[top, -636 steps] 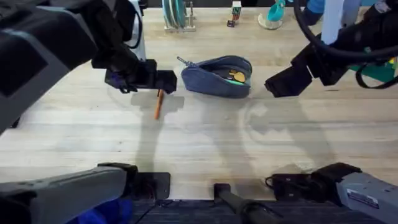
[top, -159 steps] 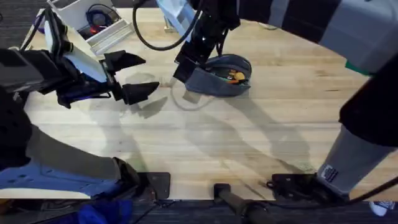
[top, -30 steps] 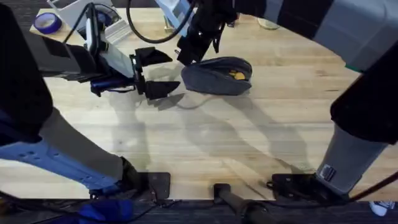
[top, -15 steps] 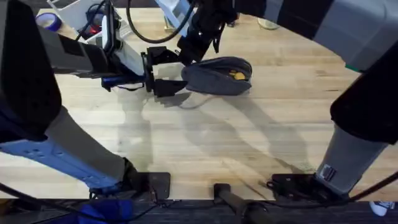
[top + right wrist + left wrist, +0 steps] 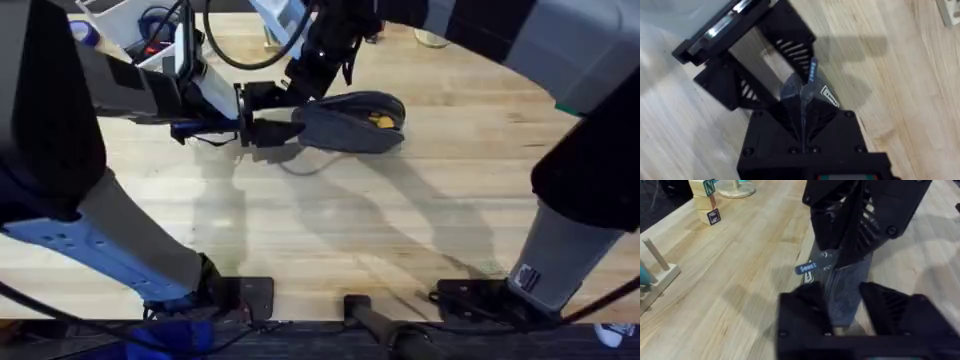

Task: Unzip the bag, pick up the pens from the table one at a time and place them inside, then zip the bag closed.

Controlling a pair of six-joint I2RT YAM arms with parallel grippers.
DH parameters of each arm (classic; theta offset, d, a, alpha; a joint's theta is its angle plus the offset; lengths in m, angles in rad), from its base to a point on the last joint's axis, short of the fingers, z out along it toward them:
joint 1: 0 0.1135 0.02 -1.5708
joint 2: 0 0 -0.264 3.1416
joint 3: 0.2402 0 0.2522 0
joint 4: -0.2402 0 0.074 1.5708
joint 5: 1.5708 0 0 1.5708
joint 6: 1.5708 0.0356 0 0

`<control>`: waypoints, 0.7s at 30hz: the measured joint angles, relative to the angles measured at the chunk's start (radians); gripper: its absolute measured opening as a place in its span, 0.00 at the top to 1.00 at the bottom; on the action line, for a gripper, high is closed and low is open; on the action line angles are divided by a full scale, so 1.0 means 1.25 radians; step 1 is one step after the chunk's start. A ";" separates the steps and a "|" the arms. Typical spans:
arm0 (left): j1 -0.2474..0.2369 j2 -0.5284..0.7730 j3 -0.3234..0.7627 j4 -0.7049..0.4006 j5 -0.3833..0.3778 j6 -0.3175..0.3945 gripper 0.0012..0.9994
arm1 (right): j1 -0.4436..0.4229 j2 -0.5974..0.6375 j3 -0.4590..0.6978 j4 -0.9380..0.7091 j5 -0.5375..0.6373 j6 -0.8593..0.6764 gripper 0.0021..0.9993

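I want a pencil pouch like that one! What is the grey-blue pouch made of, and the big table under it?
The grey-blue oval pencil pouch looks like soft woven cloth: its surface is flecked and matte, and it sags and folds where the right claw pinches its end. The large light tabletop looks like wood with a smooth, pale finish: long plank lines and grain run across it.

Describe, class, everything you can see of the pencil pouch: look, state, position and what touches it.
The bag is a grey-blue fabric pouch, oval, lying on the table at the far middle. Its zipper is partly open, with something yellow-orange showing inside. The right gripper pinches its end beside a small blue tag; the left gripper straddles the same end, fingers open.
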 joint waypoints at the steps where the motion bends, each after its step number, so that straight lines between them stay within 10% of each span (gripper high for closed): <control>1: 0.000 0.000 0.000 0.000 -0.001 -0.001 0.63 | 0.000 0.000 0.000 0.000 0.000 0.000 0.97; 6: 0.002 0.000 0.000 0.010 -0.012 -0.002 0.93 | 0.001 0.000 0.000 -0.005 -0.003 0.000 0.97; 21: 0.001 0.000 0.000 0.009 -0.013 -0.002 0.96 | 0.002 0.000 0.002 -0.026 -0.002 0.034 0.97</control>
